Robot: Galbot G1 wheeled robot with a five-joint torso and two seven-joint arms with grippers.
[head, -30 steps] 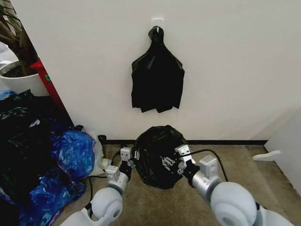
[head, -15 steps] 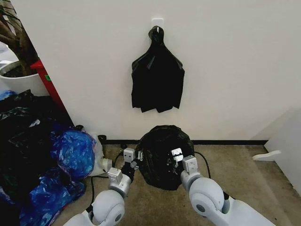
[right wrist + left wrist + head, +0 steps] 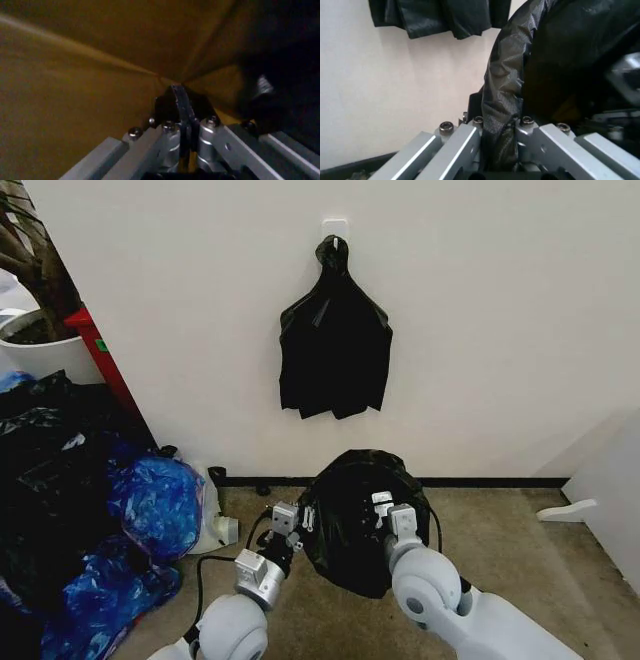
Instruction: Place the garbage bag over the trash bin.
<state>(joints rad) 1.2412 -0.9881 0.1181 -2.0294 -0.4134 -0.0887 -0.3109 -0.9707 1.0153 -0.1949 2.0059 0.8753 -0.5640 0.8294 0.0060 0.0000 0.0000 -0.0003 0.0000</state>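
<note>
Right now both arms are reaching forward toward the wall [image 3: 500,330], the right one inside the garbage bag and the left one gripping the bag [image 3: 352,520], which is hanging billowed between them just in front of the dark baseboard [image 3: 480,481] at the foot of that wall. The left gripper [image 3: 297,520] is pinching the bag's near left edge; in the left wrist view its jaws are clenched on a crinkled fold of black plastic [image 3: 502,123], with the film bunching up between the two metal fingers [image 3: 465,144]. The right gripper [image 3: 386,508] is shut and empty inside the open bag, and the right wrist view is showing its jaws shut on nothing, their dark tips together, with yellowish light glowing through the plastic around it.

The bag is swelling out into a rounded black mass above the brown carpet [image 3: 520,550], its bottom hanging close to the floor. Whether the trash bin is sitting under the plastic I cannot tell.

Higher up on the wall, a flat black bunch of bags [image 3: 334,345] is hanging from a white hook [image 3: 335,228], directly above the held bag. Against the wall's left end, blue plastic bags [image 3: 155,505] and black ones [image 3: 45,480] are lying heaped, with a white plant pot [image 3: 45,350] standing behind them.
</note>
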